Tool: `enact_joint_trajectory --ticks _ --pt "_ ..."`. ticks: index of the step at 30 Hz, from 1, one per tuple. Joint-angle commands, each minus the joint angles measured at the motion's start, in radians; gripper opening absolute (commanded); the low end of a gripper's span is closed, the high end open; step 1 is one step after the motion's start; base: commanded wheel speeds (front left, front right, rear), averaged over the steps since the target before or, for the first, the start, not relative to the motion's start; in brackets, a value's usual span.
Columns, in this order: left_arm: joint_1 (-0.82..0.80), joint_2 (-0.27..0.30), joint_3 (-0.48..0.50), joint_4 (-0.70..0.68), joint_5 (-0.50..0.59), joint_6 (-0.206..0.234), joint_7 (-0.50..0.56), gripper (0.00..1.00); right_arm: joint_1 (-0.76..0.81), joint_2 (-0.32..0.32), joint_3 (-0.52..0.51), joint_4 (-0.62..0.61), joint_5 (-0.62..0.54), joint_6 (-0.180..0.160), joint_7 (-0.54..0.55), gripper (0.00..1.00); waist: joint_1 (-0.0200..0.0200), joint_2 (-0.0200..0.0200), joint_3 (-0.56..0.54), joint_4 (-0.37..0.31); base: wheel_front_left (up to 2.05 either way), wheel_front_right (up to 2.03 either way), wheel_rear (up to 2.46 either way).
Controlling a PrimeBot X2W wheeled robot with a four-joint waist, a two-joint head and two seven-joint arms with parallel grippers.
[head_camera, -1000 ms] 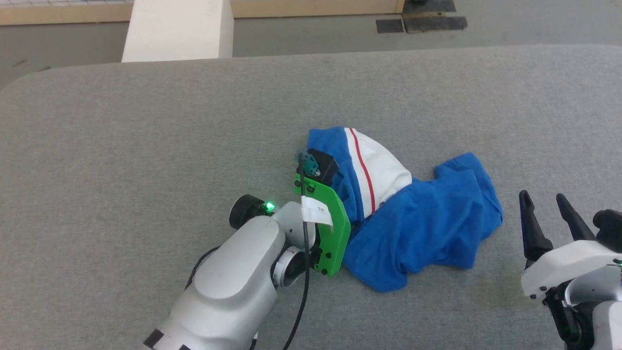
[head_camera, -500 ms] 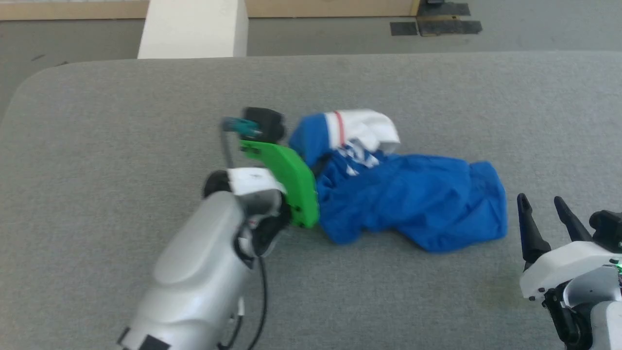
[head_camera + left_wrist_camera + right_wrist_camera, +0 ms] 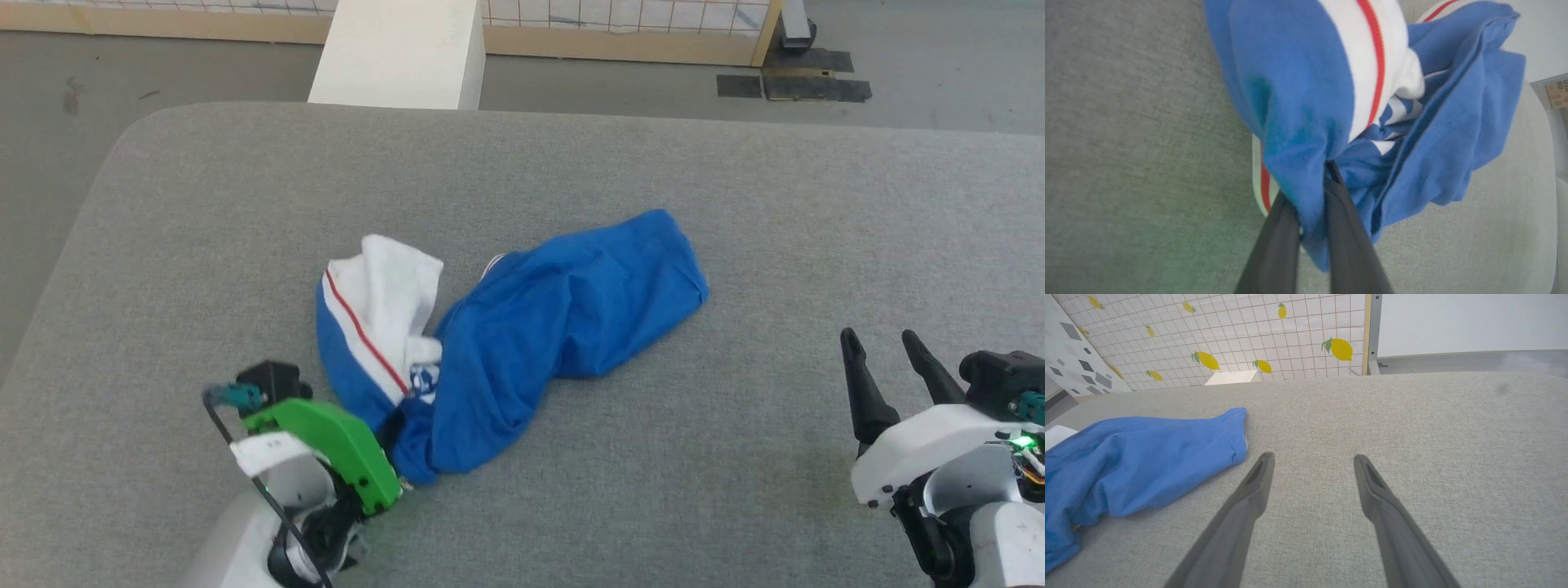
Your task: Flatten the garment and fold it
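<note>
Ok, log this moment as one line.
phase: flatten | left gripper: shut on garment | right gripper: open, apart from garment | garment: bunched on table

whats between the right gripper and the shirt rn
Just bare grey tabletop. In the head view the open right gripper stands apart from the garment, and the right wrist view shows the same bare stretch beside its fingers.

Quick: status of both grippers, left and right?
Left gripper: jaws shut on a blue fold of the garment.
Right gripper: jaws open, holding nothing, clear of the garment.
</note>
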Motion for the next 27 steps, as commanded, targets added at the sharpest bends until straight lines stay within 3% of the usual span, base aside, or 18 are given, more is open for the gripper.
enact_joint_trajectory --ticks 1,2,3,4,5,11,18,22,27 --pt "0.018 -0.008 0.003 0.001 -0.017 -0.002 -0.002 0.00 -0.019 -0.002 0.003 0.003 0.003 -0.001 0.001 1.00 0.0000 0.0000 0.000 0.000 0.00 0.00 0.00" --pt "0.026 -0.011 0.005 0.002 -0.022 -0.004 -0.006 0.00 -0.019 -0.002 0.005 0.005 0.003 -0.001 0.001 1.00 0.0000 0.0000 -0.001 -0.001 0.00 0.00 0.00" --pt "0.033 -0.013 0.008 0.003 -0.026 -0.006 -0.013 0.11 -0.020 -0.002 0.007 0.007 0.004 -0.001 0.001 1.00 0.0000 0.0000 -0.002 -0.002 0.00 0.00 0.00" --pt "0.036 -0.016 0.015 0.002 -0.030 -0.008 -0.024 0.43 -0.020 -0.003 0.009 0.009 0.004 -0.001 0.001 1.00 0.0000 0.0000 -0.003 -0.002 0.00 0.00 0.00" --pt "0.036 -0.016 0.025 -0.003 -0.030 -0.012 -0.042 1.00 -0.020 -0.003 0.011 0.011 0.005 -0.001 0.000 1.00 0.0000 0.0000 -0.005 -0.003 0.00 0.00 0.00" --pt "0.029 0.008 0.099 -0.094 0.008 -0.070 -0.238 1.00 -0.020 -0.002 0.019 0.024 0.006 -0.001 -0.010 1.00 0.0000 0.0000 -0.024 -0.014 0.00 0.00 0.00" --pt "0.106 0.017 0.155 -0.139 0.116 -0.089 -0.522 1.00 -0.017 0.007 0.028 0.036 0.011 -0.001 -0.020 1.00 0.0000 0.0000 -0.032 -0.028 0.00 0.00 0.00" --pt "0.131 0.014 0.163 -0.142 0.195 -0.073 -0.600 1.00 -0.013 0.010 0.033 0.040 0.012 -0.001 -0.014 1.00 0.0000 0.0000 -0.028 -0.024 0.00 0.00 0.00" --pt "0.141 -0.016 0.180 -0.169 0.269 -0.065 -0.622 1.00 -0.037 -0.002 0.052 0.039 0.005 -0.001 0.012 1.00 0.0000 0.0000 -0.007 -0.009 0.00 0.00 0.00"
